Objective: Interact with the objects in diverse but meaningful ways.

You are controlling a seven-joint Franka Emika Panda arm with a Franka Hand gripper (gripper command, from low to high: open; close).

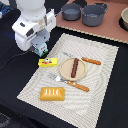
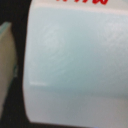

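**Carton at mat edge: jaws unclear**

Carton (image 2: 75, 65): fills the wrist view, under the gripper (image 1: 42, 51), beside the yellow box (image 1: 46, 62). Jaws: you cannot tell whether clenched or released. Sausage (image 1: 75, 67): on plate (image 1: 64, 69). You should lift straight, clear of the box.

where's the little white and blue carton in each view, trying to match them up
Exterior view: the white-and-blue carton sits under the gripper, beside the placemat's edge on the exterior view's left, just behind the yellow box.
Wrist view: probably the pale surface with red print filling the frame.
Shared landmark: only the carton itself.
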